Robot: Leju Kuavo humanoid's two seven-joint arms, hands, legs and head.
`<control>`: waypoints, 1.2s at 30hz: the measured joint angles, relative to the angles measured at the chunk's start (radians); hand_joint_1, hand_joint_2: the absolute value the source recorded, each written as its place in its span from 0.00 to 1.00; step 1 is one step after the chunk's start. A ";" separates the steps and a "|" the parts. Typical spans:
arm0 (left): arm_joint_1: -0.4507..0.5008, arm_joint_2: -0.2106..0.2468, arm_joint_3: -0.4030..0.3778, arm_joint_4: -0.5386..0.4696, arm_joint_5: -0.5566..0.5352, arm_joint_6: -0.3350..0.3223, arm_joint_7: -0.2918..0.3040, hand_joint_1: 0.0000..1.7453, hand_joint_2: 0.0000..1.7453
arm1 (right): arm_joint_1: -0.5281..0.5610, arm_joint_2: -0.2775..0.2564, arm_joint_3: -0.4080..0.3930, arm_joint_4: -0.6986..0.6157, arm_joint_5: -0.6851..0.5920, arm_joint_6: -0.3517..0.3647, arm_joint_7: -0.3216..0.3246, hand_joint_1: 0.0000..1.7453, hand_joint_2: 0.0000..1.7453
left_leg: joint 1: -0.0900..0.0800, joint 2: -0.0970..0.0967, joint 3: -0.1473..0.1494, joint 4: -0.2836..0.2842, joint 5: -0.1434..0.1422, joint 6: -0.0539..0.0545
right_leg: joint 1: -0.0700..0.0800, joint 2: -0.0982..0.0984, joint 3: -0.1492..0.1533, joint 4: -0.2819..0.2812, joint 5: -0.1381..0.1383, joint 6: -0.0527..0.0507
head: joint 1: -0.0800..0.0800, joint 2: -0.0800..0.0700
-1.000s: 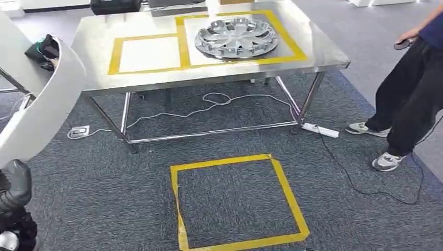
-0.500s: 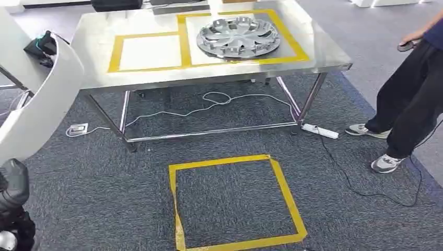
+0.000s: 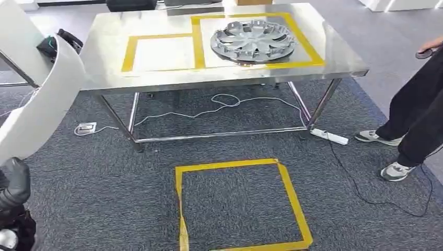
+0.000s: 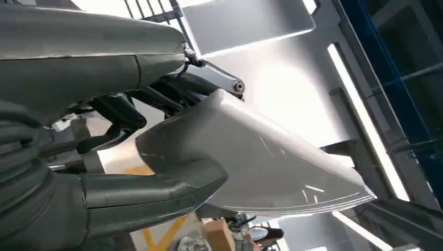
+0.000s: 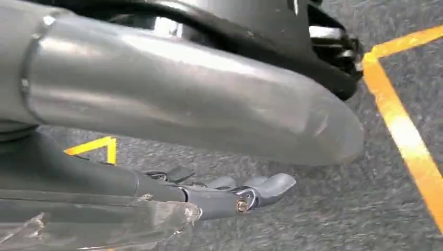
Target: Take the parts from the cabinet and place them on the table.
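White and glossy, a long curved panel (image 3: 44, 99) is carried at the robot's left side, rising from low beside its body toward the bench's left end; in the left wrist view its smooth curved shell (image 4: 261, 157) is clasped by the left hand (image 4: 130, 172), thumb under one edge and dark fingers over the other. It is judged to be a light, thin, stiff moulding, slippery on its gloss face and awkward through its length, so a hold across the edge near the middle is best kept and swinging avoided. A silver wheel cover (image 3: 253, 40) already lies on the steel bench (image 3: 334, 60), inside the right-hand yellow-taped rectangle; the left-hand rectangle (image 3: 162, 52) is bare. The right hand (image 5: 245, 193) hangs over the grey carpet (image 3: 104, 183), fingers loosely extended and holding nothing. A yellow tape square (image 3: 240, 204) is marked on the floor before the bench, and a person (image 3: 418, 104) stands at the right.
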 joint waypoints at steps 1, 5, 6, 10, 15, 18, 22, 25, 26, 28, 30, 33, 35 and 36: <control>0.001 0.000 -0.001 0.000 0.000 -0.001 0.000 1.00 1.00 | 0.002 0.000 0.000 0.000 0.000 0.000 0.000 0.00 0.00 | 0.003 0.000 0.001 -0.004 0.002 -0.005 | 0.004 0.000 -0.001 0.001 -0.001 -0.005 | 0.000 0.000; -0.001 0.002 -0.004 -0.001 0.000 -0.001 0.000 1.00 1.00 | 0.000 0.001 0.000 0.000 0.001 0.000 0.000 0.00 0.00 | 0.006 0.007 -0.043 0.095 -0.063 -0.025 | -0.006 -0.002 0.010 -0.011 0.002 -0.029 | -0.012 0.000; 0.000 0.002 -0.005 -0.001 0.000 -0.001 0.000 1.00 1.00 | 0.000 0.002 0.000 0.000 0.001 0.000 0.000 0.00 0.00 | 0.008 0.007 -0.084 0.174 -0.098 -0.029 | -0.006 -0.003 0.010 -0.011 0.000 -0.032 | -0.013 0.000; 0.000 0.003 -0.006 -0.001 0.000 0.002 0.000 1.00 1.00 | 0.002 0.002 0.000 0.000 0.000 0.000 0.005 0.00 0.00 | 0.012 0.008 -0.150 0.260 -0.072 -0.035 | -0.008 -0.004 0.018 -0.011 -0.008 -0.030 | -0.013 0.000; -0.008 0.005 -0.008 -0.001 0.000 0.003 0.001 1.00 1.00 | 0.000 0.001 0.000 0.000 0.000 -0.002 0.005 0.00 0.00 | 0.015 0.017 -0.037 0.008 0.025 -0.022 | -0.002 -0.001 0.029 -0.011 -0.023 -0.001 | -0.013 0.000; -0.008 0.005 -0.009 -0.001 0.000 0.003 0.003 1.00 1.00 | 0.001 0.001 0.000 0.000 0.000 -0.002 0.005 0.00 0.00 | 0.016 0.014 -0.031 0.003 0.023 0.002 | -0.007 -0.003 0.031 -0.020 -0.029 0.018 | -0.015 0.000; -0.007 0.005 -0.013 -0.001 0.000 0.004 0.004 1.00 1.00 | 0.000 0.001 0.000 0.000 0.002 -0.001 0.006 0.00 0.00 | 0.009 0.015 -0.021 0.003 0.012 0.022 | -0.006 -0.003 -0.096 0.240 -0.153 0.023 | -0.006 0.000; -0.006 0.005 -0.013 -0.001 0.000 0.004 0.006 1.00 1.00 | 0.005 0.001 0.000 0.000 0.003 -0.001 0.006 0.00 0.00 | 0.002 0.009 -0.008 0.003 0.003 0.027 | -0.003 -0.003 -0.135 0.274 -0.115 0.015 | -0.007 0.000; -0.006 0.005 -0.013 -0.001 0.000 0.004 0.006 1.00 1.00 | 0.005 0.001 0.000 0.000 0.004 -0.002 0.006 0.00 0.00 | 0.001 0.007 0.001 0.003 -0.002 0.027 | -0.001 -0.003 -0.102 0.195 -0.061 0.008 | -0.007 0.000; -0.006 0.005 -0.014 -0.001 0.000 0.005 0.006 1.00 1.00 | 0.005 0.001 0.000 0.000 0.006 -0.002 0.006 0.00 0.00 | 0.000 0.005 0.015 0.003 -0.013 0.021 | 0.005 -0.001 -0.027 0.026 0.022 -0.005 | -0.006 0.000; -0.006 0.006 -0.014 -0.001 0.000 0.006 0.006 1.00 1.00 | 0.002 0.001 0.000 0.000 0.006 -0.002 0.006 0.00 0.00 | -0.006 0.004 0.013 0.007 -0.019 0.011 | 0.007 0.001 -0.007 0.001 0.006 -0.008 | -0.009 0.000; -0.007 0.006 -0.018 -0.002 0.000 0.006 0.006 1.00 1.00 | 0.005 0.001 0.000 0.000 0.006 -0.002 0.006 0.00 0.00 | -0.002 0.003 0.017 0.001 -0.022 -0.004 | 0.007 0.002 -0.005 -0.007 0.007 -0.020 | -0.008 0.000; -0.009 0.007 -0.019 -0.003 0.000 0.006 0.006 1.00 1.00 | 0.004 0.001 -0.001 0.000 0.006 -0.002 0.005 0.00 0.00 | -0.001 0.007 -0.010 0.059 -0.059 -0.016 | 0.000 0.000 0.004 -0.015 0.007 -0.028 | -0.019 0.000; -0.009 0.008 -0.021 -0.003 0.000 0.006 0.006 1.00 1.00 | 0.002 0.001 -0.001 0.000 0.006 -0.002 0.005 0.00 0.00 | 0.001 0.007 -0.047 0.129 -0.092 -0.021 | -0.001 0.000 0.005 -0.015 0.004 -0.032 | -0.017 0.000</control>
